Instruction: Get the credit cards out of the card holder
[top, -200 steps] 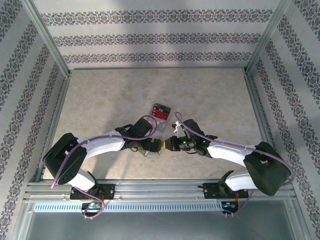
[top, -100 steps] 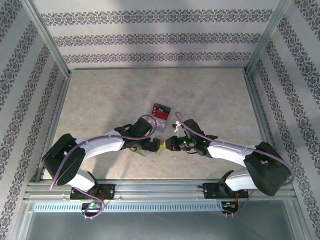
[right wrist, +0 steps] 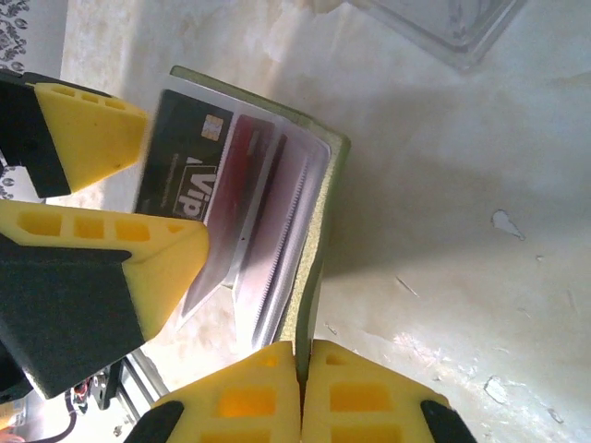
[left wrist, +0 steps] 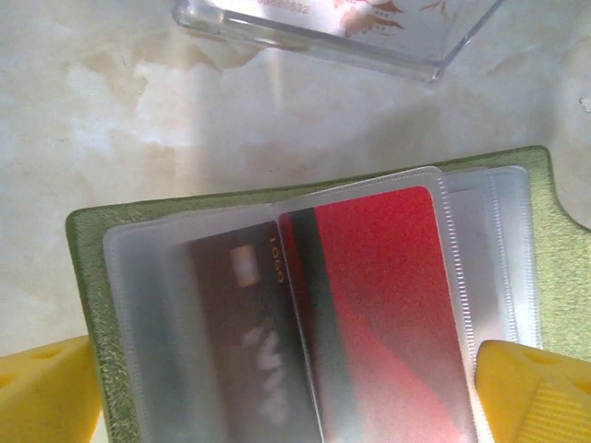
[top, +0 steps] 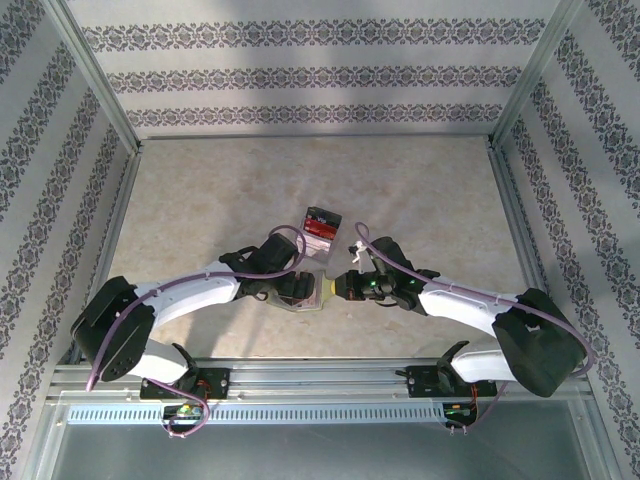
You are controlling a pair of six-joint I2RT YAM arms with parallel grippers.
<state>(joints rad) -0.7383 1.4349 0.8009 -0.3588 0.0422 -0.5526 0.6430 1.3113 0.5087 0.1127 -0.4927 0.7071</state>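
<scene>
The left tool (left wrist: 286, 369) hangs low over the open card holder (left wrist: 90, 268) with its jaws wide. One yellow finger (left wrist: 46, 392) is at the left border of the holder and the other is at the right border. Nothing is pinched between them. The holder lies on the pale surface (left wrist: 111, 111) near the front, between the two arms, and its clear sleeves face up. Both credit cards are seen through the sleeves. In the left wrist view the dark card (left wrist: 235, 351) is on the left. The red card (left wrist: 388, 305) is just beside it on the right, and its sleeve overlaps the dark one a little. The right tool (right wrist: 303, 388) is closed tight on the yellow-green edge of the holder. This side of the cover stands up from the surface and throws a shadow beside it. Behind the holder, near it but apart, a clear plastic box (left wrist: 369, 28) rests on the surface.
</scene>
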